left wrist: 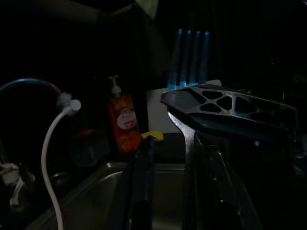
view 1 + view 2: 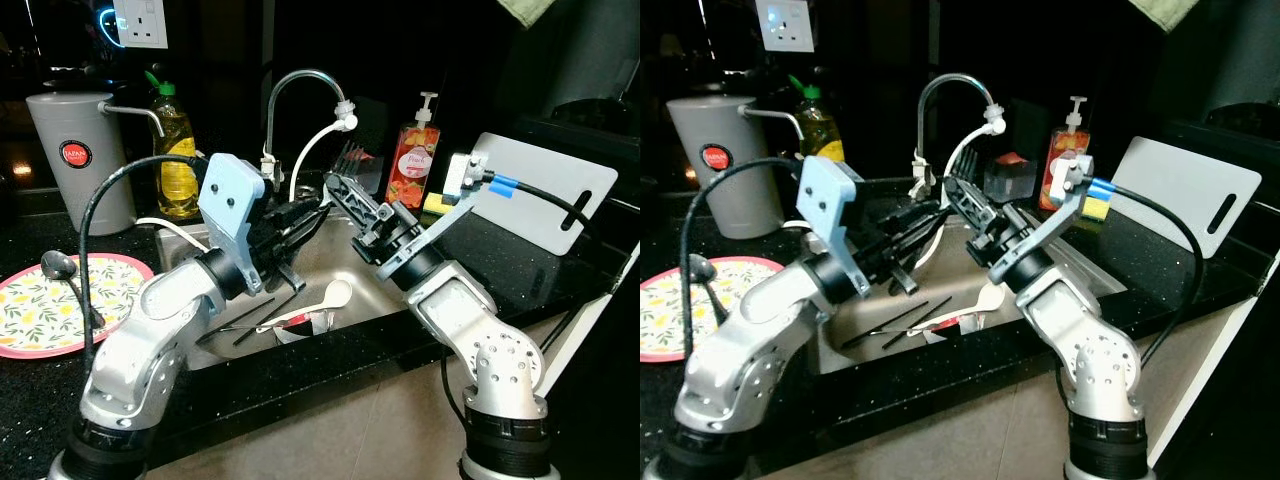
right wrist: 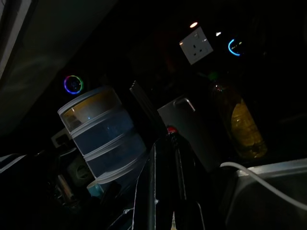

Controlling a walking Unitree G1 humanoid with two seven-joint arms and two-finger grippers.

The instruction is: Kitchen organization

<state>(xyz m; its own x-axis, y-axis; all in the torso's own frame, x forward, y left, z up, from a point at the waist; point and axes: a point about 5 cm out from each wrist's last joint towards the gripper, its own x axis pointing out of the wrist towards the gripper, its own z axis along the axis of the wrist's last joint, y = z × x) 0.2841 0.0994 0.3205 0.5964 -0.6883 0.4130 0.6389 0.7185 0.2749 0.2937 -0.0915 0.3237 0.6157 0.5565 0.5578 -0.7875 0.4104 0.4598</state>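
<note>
both grippers over steel sink point(image 2: 345, 262) | left gripper point(image 2: 310, 215), right gripper point(image 2: 335, 190): fingers' state unclear | risk: crossed fingers colliding

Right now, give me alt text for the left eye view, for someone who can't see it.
Two silver robot arms meet over a steel sink holding a white spoon and black chopsticks. A floral plate sits left, a white cutting board right.

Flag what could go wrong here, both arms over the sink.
1. The left hand and right hand nearly meet over the sink; they may collide.
2. The white hose from the faucet hangs beside both; a finger could snag it.
3. The white spoon and black chopsticks lie loose in the basin; a grasp may slip or jam.
</note>
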